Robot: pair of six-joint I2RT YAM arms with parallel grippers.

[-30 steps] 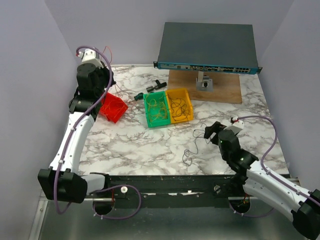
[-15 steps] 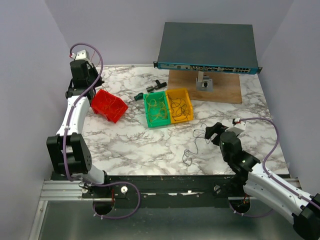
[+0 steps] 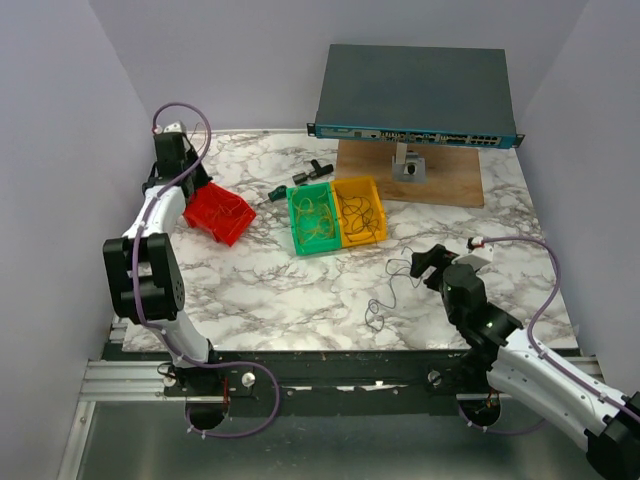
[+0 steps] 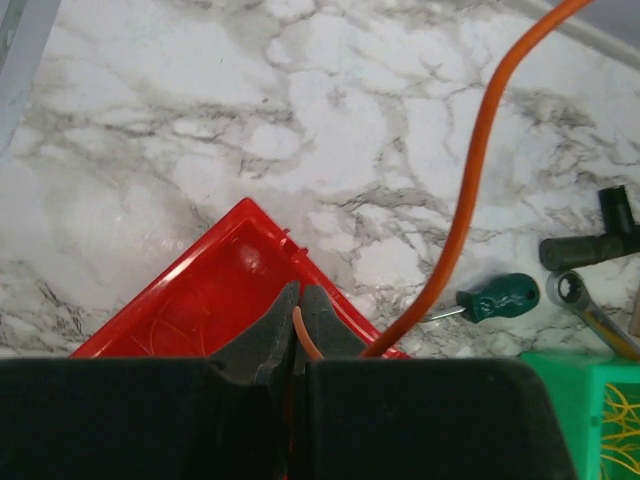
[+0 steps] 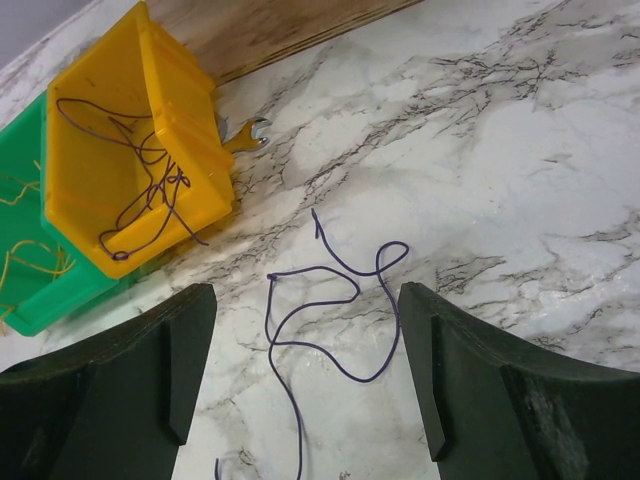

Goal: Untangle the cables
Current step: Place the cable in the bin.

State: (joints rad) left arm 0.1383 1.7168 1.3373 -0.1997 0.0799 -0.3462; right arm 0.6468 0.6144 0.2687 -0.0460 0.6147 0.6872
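My right gripper [image 5: 305, 330] stands wide open with nothing in it. The loose purple cable [image 5: 320, 270] lies flat on the marble straight ahead of it and slightly below, framed between the two fingers. The cable's squiggle runs mostly away from me along the gripper's reach, so I judge the jaws would close across it rather than along it. This arm is by far the nearer one, and the yellow bin [image 5: 210, 170] sits further ahead and to the gripper's left. My left gripper [image 4: 297, 310] is pinched shut on an orange cable [image 4: 470, 200], which arcs up and off to its right, directly above the red bin [image 4: 200, 300]. Compared with a second ago, the left arm has folded in and dropped from high above the bin to just over it. The right gripper and the purple cable have hardly shifted.
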